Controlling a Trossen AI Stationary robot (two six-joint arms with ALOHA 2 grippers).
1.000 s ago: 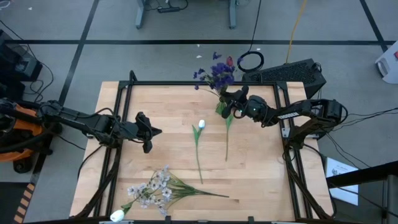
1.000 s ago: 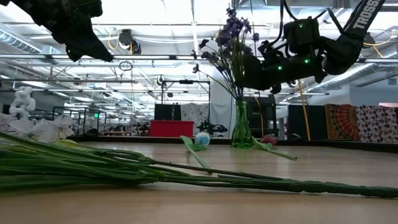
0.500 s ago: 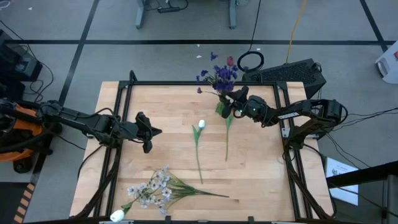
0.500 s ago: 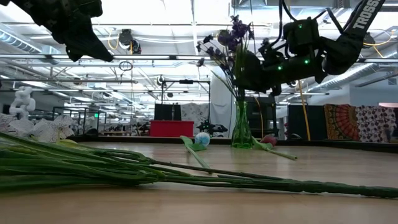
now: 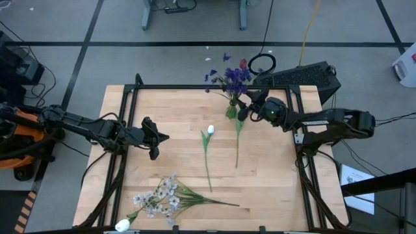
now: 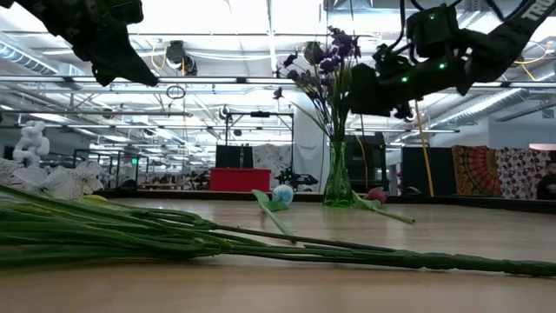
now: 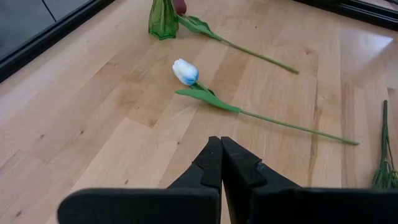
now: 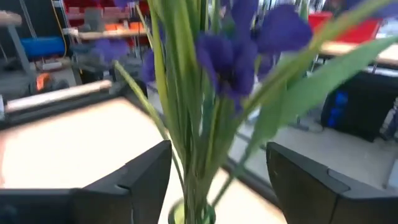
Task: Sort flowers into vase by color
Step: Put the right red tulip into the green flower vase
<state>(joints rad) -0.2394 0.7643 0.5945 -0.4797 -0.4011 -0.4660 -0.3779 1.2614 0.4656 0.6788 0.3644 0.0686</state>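
Spread wide apart, the right gripper's (image 8: 217, 180) jaws stood on either side of the purple flowers (image 5: 231, 77) without pinching them — the stems rose free between the two dark fingers (image 8: 130, 180). That spray stood upright in the green glass vase (image 6: 337, 181) at the far edge of the table (image 5: 169, 117), and the right gripper (image 5: 247, 107) hung just beside it, above the tabletop. Pressed tight together with nothing between them, the left gripper's (image 7: 221, 163) jaws pointed across the wood from the table's left side (image 5: 156, 138), well apart from the vase.

On the boards lay a white tulip (image 5: 210, 131) near the middle, its stem running toward the near edge. A dark red flower (image 6: 376, 196) lay just beside the vase's foot, its stem (image 5: 237, 146) stretched alongside the tulip's. A bunch of pale blossoms (image 5: 158, 195) rested near the front edge — thick green stems pointing right.
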